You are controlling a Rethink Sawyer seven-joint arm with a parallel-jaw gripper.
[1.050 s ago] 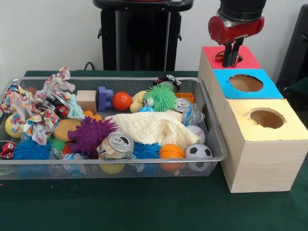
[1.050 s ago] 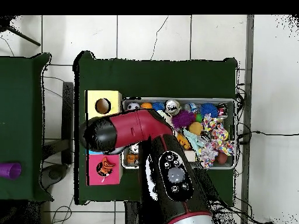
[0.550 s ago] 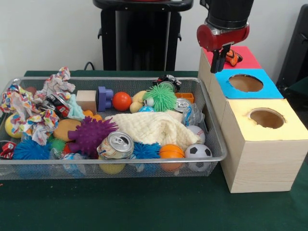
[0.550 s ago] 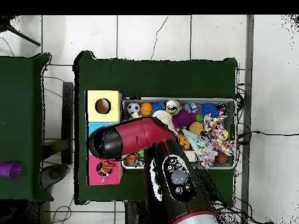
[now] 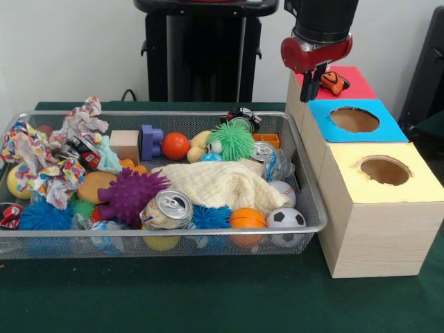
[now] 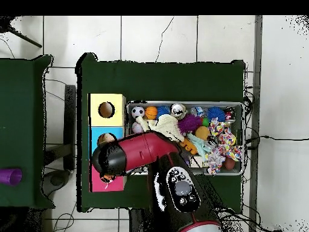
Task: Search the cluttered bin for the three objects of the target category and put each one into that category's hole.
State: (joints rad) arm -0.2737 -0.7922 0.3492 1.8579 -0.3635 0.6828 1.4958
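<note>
My gripper point(image 5: 313, 84) hangs closed and empty at the left edge of the red-topped box point(image 5: 355, 89), between that box and the wire bin point(image 5: 306, 182). A small orange and black object point(image 5: 335, 82) lies at the hole of the red top, just right of my fingers. The bin holds a soccer ball point(image 5: 285, 218), a baseball point(image 5: 282, 191), an orange ball point(image 5: 175, 146), a small basketball point(image 5: 247, 218), spiky balls, a can point(image 5: 167, 209) and a cream cloth point(image 5: 218, 184). In the overhead view the arm point(image 6: 136, 154) hides the gripper.
The blue-topped box point(image 5: 354, 119) and the yellow-topped box point(image 5: 383, 170) stand in a row in front of the red one, each with a round hole. Crumpled wrappers point(image 5: 41, 156) fill the bin's left end. A black stand point(image 5: 201, 48) rises behind the bin.
The gripper has moved off the red hole toward the bin side. The orange and black object, which was under the fingers, now lies uncovered at the red hole.
</note>
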